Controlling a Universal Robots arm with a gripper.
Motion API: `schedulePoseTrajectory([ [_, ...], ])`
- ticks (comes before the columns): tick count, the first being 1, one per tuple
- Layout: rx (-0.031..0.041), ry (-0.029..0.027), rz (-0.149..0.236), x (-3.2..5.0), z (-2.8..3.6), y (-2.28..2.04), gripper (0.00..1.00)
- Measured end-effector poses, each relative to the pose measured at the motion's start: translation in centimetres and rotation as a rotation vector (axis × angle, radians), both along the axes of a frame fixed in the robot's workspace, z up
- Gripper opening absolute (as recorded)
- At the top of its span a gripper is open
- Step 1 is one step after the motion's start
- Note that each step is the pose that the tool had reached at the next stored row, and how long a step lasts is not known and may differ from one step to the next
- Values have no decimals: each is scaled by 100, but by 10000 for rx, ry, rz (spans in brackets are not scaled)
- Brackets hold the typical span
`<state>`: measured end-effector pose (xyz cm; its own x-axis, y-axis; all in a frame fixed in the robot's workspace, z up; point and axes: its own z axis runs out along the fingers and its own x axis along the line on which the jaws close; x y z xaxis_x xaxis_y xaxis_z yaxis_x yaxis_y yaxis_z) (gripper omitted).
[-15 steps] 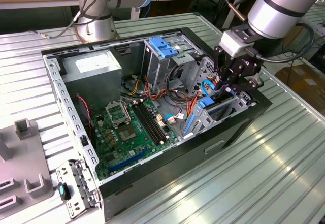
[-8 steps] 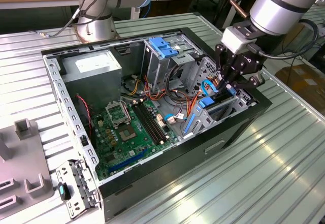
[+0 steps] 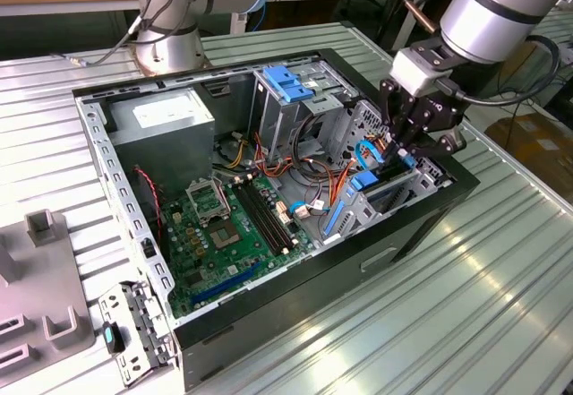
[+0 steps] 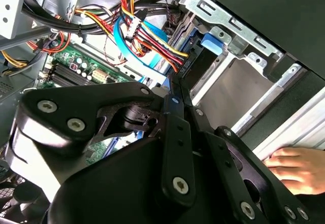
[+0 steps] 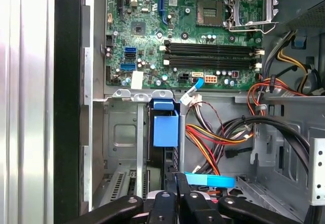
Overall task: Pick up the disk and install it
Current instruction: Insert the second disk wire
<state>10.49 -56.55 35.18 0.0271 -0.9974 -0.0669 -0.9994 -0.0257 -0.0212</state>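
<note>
Exterior view, its left to its right:

- Grey moulded fixture block (image 3: 40, 296) sits on the ribbed metal table (image 3: 376, 323), outside the case and out of the arm's way.
- Open black desktop case (image 3: 295, 296) lies on its side, so every bay is reachable from above.
- Inside it: grey power-supply box with white sticker (image 3: 161, 119), then the green motherboard (image 3: 224, 225) with 1 empty CPU socket, then the metal drive cage with blue handle (image 3: 288, 86). We see nothing touching these.
- Red, yellow and orange cable bundle (image 3: 309, 176) lies inboard of the front bay, just beside the insertion path.
- Black 2-finger gripper (image 3: 400, 155) is down at the front bay at the far right. In the first wrist view its fingers (image 5: 165, 196) are drawn close together on a thin dark edge. We read that as pinching the flat dark-metal disk with blue plastic rails (image 3: 383, 184), which stands on edge and is partly down in the bay. We judge edge-on carry is needed so the rails meet the slot guides.
- Second wrist view: a person's hand (image 4: 294, 168) rests on the table beside the case wall, apart from the gripper.
</note>
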Motion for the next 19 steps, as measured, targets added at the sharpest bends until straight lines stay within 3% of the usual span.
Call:
schedulePoseTrajectory([
  [7, 1, 1, 14, 0, -64, 1, 15],
  [11, 26, 0, 17, 0, 30, 1, 15],
  [19, 26, 0, 17, 0, 52, 1, 15],
])
